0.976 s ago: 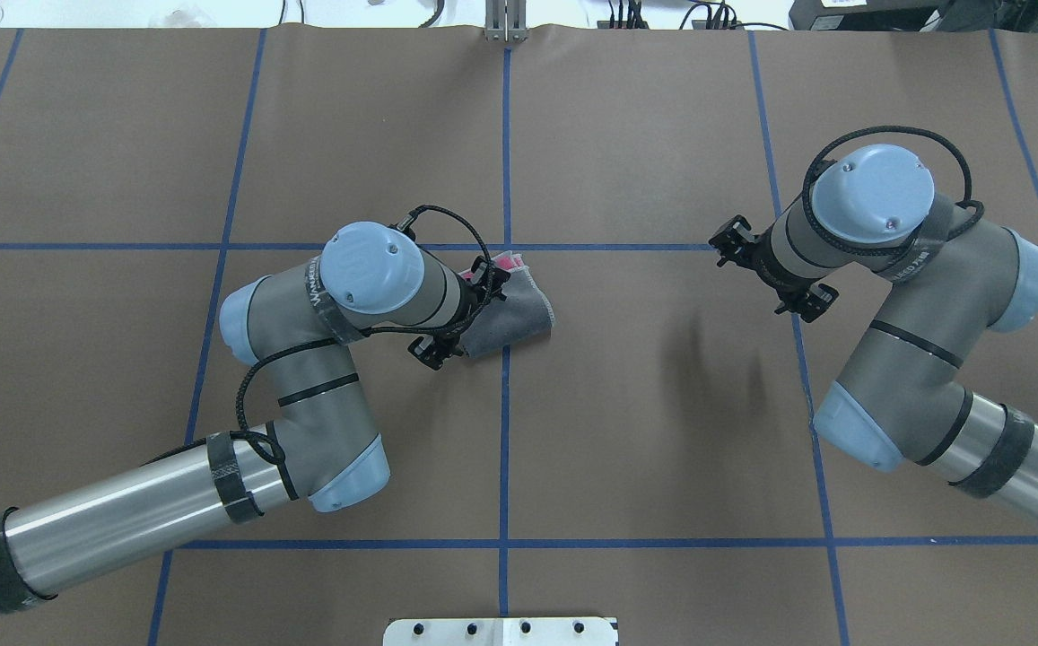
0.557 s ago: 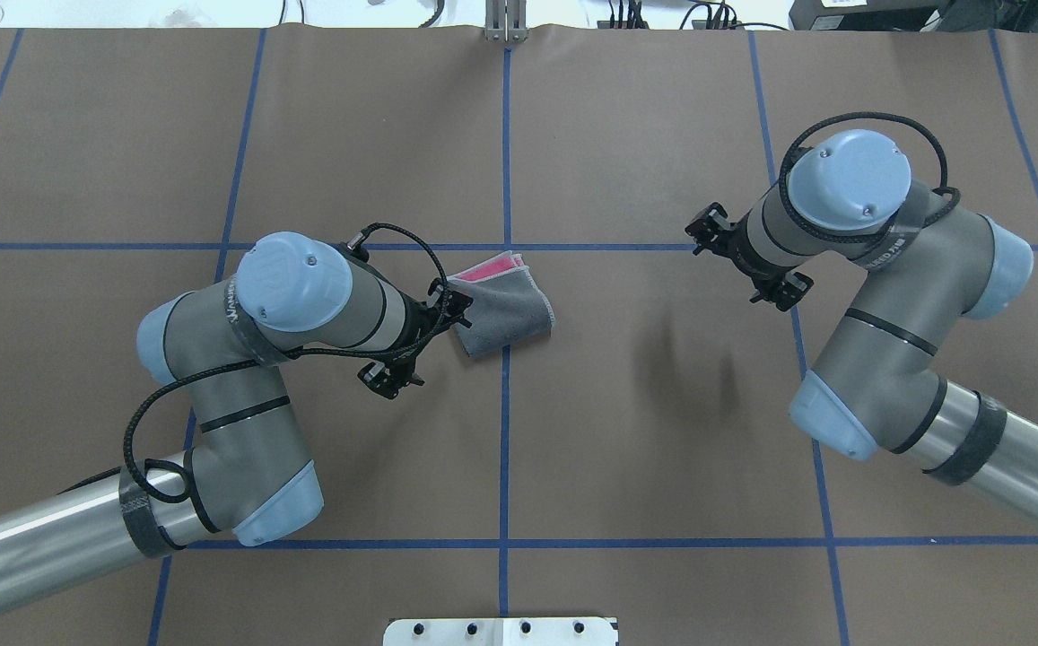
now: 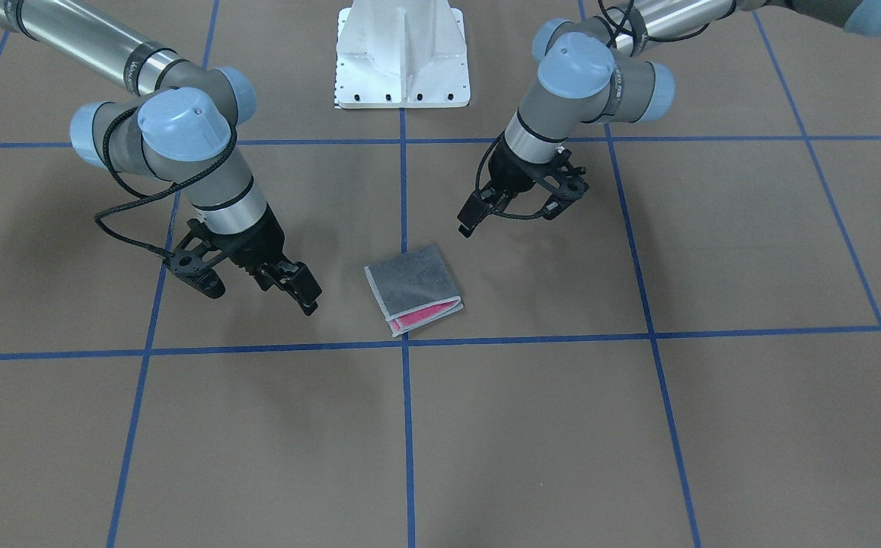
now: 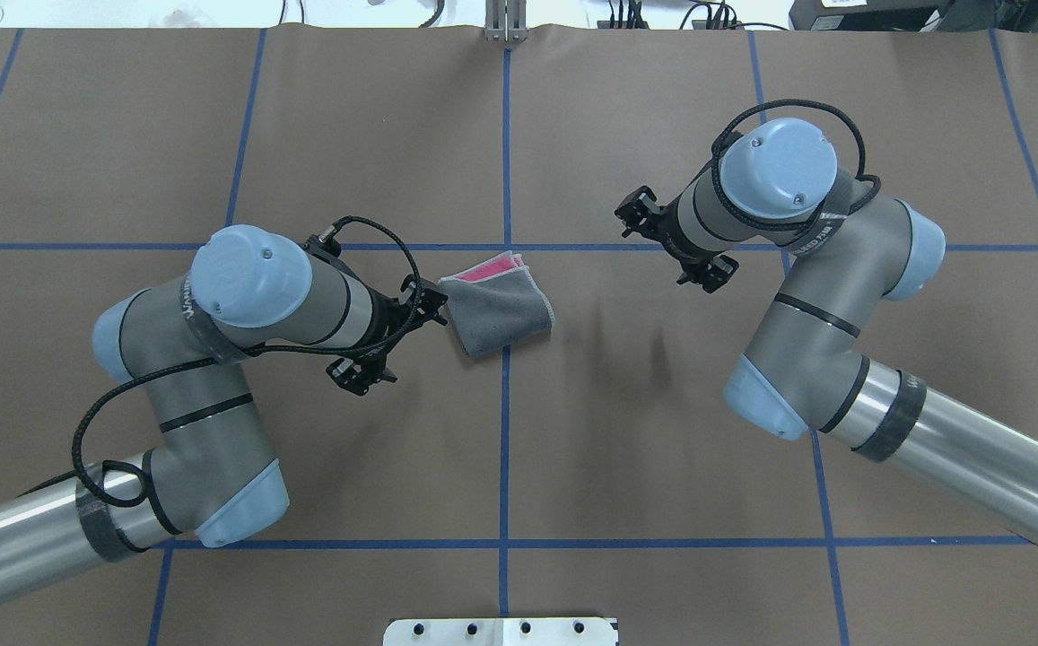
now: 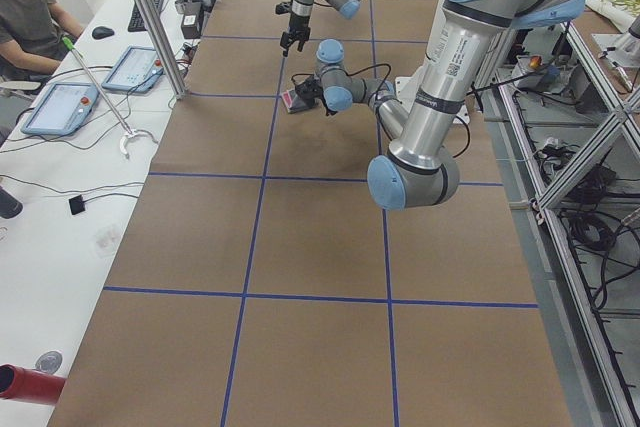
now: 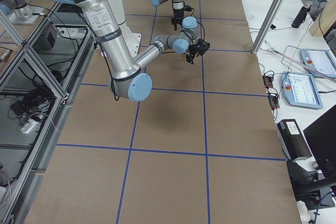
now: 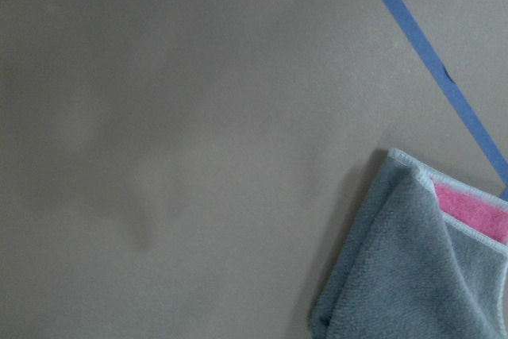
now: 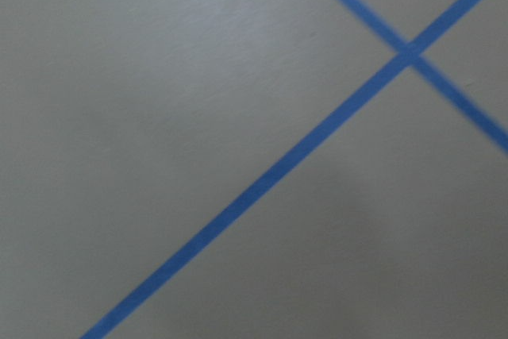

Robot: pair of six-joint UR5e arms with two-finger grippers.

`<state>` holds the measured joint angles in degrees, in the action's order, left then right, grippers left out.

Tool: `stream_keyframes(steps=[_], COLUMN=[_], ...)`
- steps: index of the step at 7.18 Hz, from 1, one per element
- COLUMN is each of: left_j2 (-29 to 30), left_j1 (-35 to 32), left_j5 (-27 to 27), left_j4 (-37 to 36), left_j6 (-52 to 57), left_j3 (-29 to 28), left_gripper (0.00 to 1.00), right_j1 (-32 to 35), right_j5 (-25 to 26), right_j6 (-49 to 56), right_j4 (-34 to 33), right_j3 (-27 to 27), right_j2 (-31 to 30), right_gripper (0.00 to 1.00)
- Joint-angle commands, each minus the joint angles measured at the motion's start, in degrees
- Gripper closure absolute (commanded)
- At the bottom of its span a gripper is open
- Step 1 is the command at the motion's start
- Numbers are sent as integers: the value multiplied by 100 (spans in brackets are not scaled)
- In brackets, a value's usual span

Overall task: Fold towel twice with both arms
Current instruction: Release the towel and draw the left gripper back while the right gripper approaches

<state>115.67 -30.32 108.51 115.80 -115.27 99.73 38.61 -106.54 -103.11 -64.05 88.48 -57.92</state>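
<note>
We read the towel (image 4: 502,309) as already folded twice, grey face up with pink peeking out at its open edge. It lies flat on the table (image 4: 644,449) just ahead of the left gripper (image 4: 391,339), untouched, and well apart from the right gripper (image 4: 673,238); both sets of jaws look spread and empty. So we judge this a repositioning step, and next needs the left gripper brought back down to grasp the cloth. Versus a second ago, the left gripper has pulled back off the towel's edge, the right has swung in closer, and the towel hasn't shifted.
</note>
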Motion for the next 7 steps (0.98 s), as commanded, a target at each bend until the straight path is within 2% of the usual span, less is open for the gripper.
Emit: stream_keyframes(steps=[1, 2, 4, 5, 6, 7], left_j2=[-229, -229, -221, -221, -221, -221], left_j1=[-9, -9, -9, -9, -9, -9], left_j5=[-23, -31, -40, -40, -40, -40], left_j4=[4, 4, 4, 4, 4, 4], left_j6=[163, 163, 154, 154, 154, 154], left_j3=[240, 240, 240, 249, 240, 249], left_gripper=[1, 1, 1, 1, 1, 1], right_j1=[-99, -108, -230, -292, -336, -345], right_j5=[1, 1, 194, 203, 221, 212], right_j6=[124, 560, 1675, 2002, 1988, 1892], right_j4=[314, 332, 367, 645, 1144, 1341], right_j3=[-889, -1128, -1183, -1297, -1559, -1657], right_j2=[909, 1044, 1063, 1054, 1063, 1081], right_gripper=[0, 2, 12, 20, 23, 26])
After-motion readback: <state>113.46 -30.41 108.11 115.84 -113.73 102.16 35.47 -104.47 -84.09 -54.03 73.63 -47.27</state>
